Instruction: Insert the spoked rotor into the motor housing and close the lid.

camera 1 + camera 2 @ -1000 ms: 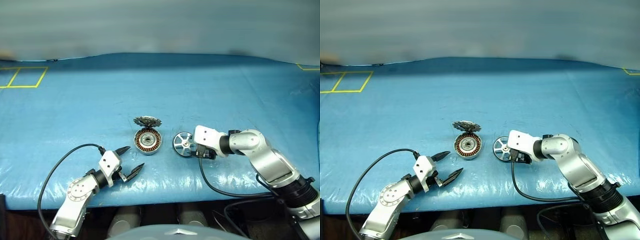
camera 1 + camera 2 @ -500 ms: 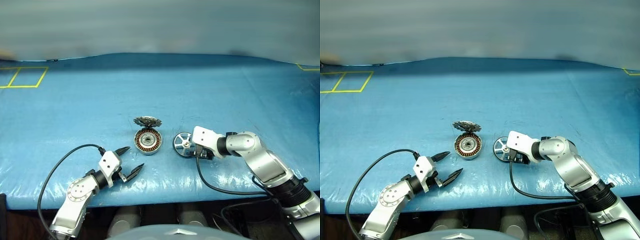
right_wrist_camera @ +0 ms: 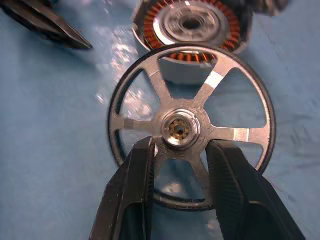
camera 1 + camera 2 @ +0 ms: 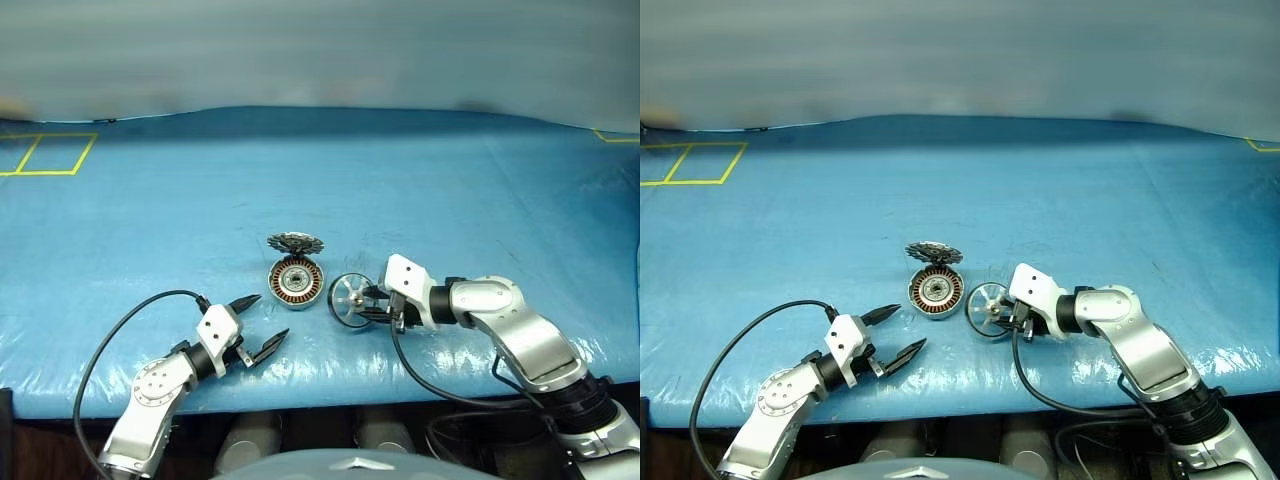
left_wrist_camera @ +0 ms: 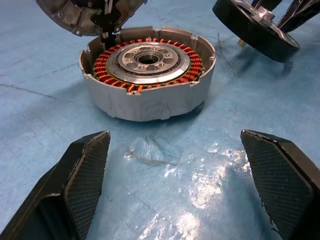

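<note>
Beside the motor housing [image 4: 296, 282], my right end effector [image 3: 179, 150] clamps the spoked rotor [image 4: 350, 300] by its hub; my left end effector [image 4: 257, 324] gapes wide.

Head stereo pair — set high, facing forward and down over the blue table [image 4: 420, 180]; both eyes share the whole scene, motor housing [image 4: 296, 282] near centre. Left wrist camera sits low and close, facing the housing at its 12 o'clock. Right wrist camera — very close on the spoked rotor [image 3: 192, 127], housing at 12 o'clock beyond.
</note>
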